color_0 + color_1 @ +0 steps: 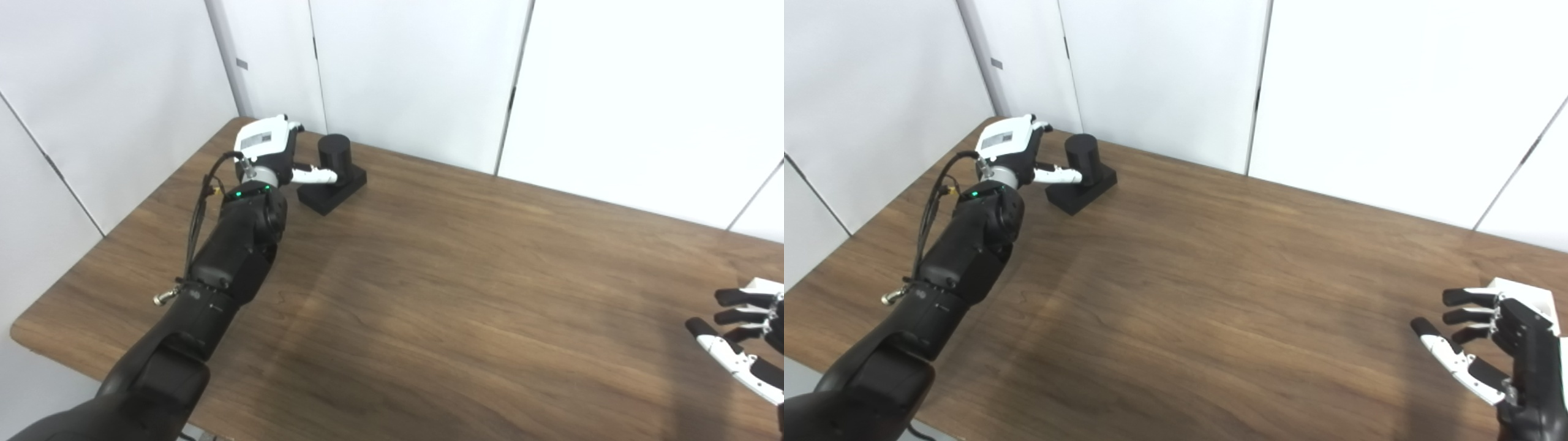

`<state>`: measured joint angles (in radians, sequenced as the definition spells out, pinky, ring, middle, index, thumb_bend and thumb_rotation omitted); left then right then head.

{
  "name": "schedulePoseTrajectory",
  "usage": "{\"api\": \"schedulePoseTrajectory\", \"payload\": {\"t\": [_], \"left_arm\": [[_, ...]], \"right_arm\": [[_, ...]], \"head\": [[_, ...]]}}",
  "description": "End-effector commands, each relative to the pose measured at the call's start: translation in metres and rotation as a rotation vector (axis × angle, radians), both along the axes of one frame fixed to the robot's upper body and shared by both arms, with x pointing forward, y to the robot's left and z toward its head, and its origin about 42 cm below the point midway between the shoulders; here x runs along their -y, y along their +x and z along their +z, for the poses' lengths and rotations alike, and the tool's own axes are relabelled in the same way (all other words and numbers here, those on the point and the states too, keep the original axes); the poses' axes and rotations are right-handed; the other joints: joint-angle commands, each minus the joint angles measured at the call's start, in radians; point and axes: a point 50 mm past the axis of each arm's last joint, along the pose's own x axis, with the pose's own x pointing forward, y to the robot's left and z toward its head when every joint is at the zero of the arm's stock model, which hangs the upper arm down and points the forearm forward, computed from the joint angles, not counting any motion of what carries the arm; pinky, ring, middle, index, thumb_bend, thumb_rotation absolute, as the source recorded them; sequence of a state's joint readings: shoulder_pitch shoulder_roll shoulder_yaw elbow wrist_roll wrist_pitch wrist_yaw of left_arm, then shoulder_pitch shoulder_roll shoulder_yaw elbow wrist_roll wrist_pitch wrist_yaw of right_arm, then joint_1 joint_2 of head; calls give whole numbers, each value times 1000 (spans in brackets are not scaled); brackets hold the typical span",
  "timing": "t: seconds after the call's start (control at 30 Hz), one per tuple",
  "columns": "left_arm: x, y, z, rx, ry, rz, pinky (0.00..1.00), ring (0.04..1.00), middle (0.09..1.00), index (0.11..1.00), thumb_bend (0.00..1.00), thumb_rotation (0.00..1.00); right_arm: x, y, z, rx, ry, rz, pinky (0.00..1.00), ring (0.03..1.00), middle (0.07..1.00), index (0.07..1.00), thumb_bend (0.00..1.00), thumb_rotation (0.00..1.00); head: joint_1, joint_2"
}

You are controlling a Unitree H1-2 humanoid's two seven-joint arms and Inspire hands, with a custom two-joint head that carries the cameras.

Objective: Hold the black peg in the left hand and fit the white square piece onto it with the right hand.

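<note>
The black peg point(334, 154) is a short cylinder standing on a black square base point(343, 187) at the far left of the wooden table point(429, 275). My left hand point(269, 147) is right beside it on the left. Its thumb point(315, 176) lies along the front of the cylinder, and its other fingers are spread and mostly hidden behind the palm. The peg rests on the table. At the right edge, my right hand point(1488, 343) is open with fingers spread. The white square piece point(1528, 297) lies just behind those fingers, partly covered.
White wall panels point(416, 73) run along the table's far edge. The rounded front left corner of the table point(24, 334) lies to the left of my left arm. Bare wood stretches between the two hands.
</note>
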<state>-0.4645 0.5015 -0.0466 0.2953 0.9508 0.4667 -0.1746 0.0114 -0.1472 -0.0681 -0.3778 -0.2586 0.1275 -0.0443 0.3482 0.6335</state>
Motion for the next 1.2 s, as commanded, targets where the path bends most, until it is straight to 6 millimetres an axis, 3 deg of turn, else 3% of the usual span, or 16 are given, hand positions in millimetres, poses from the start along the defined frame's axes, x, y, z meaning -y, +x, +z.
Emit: {"api": "schedulePoseTrajectory", "payload": {"t": [0.0, 0.33, 0.77, 1.17], "left_arm": [[0, 15, 31, 67, 26, -8, 915, 1000, 1000, 877, 1000, 639], [3, 17, 17, 7, -3, -10, 896, 1000, 994, 822, 1000, 616], [6, 18, 3, -26, -39, -15, 877, 994, 989, 835, 1000, 628], [11, 18, -10, -44, -78, -24, 867, 990, 981, 834, 960, 572]], "right_arm": [[-2, 3, 13, 61, -2, 6, 352, 503, 597, 486, 474, 0], [-1, 4, 13, 69, 0, 6, 353, 506, 592, 486, 474, 0], [-1, 3, 12, 58, 3, -5, 355, 505, 605, 486, 474, 0], [2, 2, 10, 60, 5, -2, 356, 508, 607, 486, 474, 0]], "head": [[1, 1], [-2, 7], [-12, 10], [-11, 15]]}}
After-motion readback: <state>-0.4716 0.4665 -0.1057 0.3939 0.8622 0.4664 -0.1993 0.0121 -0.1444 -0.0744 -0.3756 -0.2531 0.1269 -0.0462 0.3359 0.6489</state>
